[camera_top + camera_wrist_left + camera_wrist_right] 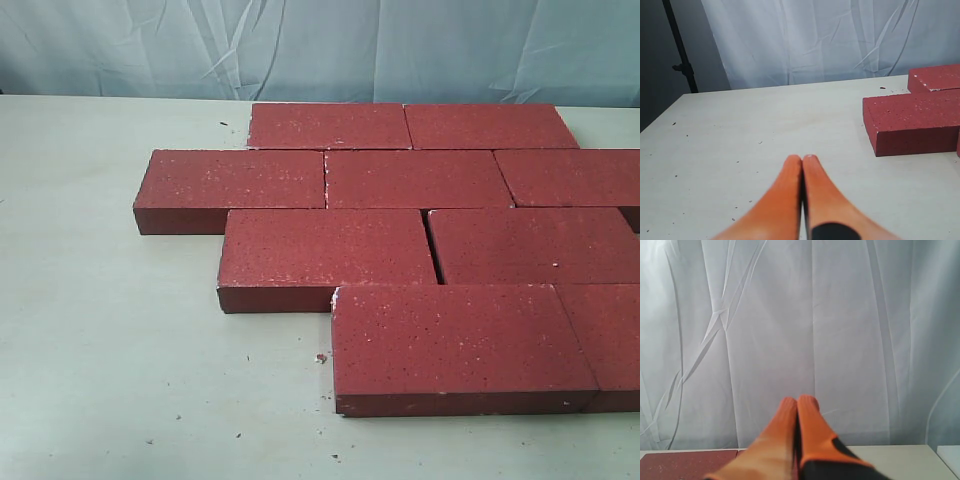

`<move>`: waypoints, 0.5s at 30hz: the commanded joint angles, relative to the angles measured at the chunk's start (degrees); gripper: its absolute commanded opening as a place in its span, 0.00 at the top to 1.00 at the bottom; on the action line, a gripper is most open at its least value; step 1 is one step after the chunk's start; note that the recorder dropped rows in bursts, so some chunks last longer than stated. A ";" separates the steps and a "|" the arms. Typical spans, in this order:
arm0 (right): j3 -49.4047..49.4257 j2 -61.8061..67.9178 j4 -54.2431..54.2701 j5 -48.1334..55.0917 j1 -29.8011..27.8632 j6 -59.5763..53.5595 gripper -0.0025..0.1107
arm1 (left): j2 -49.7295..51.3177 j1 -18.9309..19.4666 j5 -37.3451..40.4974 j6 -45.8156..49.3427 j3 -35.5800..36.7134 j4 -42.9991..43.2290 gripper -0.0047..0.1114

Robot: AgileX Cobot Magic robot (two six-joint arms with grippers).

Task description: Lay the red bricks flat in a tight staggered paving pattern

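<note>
Several red bricks lie flat in staggered rows on the pale table (110,350). The back row starts with a brick (328,126), then comes a row led by a brick (235,180), then a brick (325,248), and the nearest brick (455,335) is in front. A narrow gap shows between two bricks of the third row. Neither gripper appears in the exterior view. My left gripper (802,159) is shut and empty above bare table, left of a brick end (915,122). My right gripper (798,401) is shut, empty, pointing at the curtain, with a brick (685,462) below.
A white curtain (300,45) hangs behind the table's back edge. A black stand pole (680,47) rises beyond the table's far left corner in the left wrist view. Small dark crumbs (321,357) are scattered on the tabletop near the front bricks.
</note>
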 commanded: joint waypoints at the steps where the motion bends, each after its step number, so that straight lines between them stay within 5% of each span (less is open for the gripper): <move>1: 0.26 -0.20 0.04 -0.30 -0.30 -0.17 0.98 | -0.29 0.03 0.17 -0.52 0.23 0.40 0.96; 15: 0.26 -0.20 -0.34 -0.30 -0.30 -0.17 0.98 | -0.29 0.03 0.17 -0.52 0.23 0.40 0.96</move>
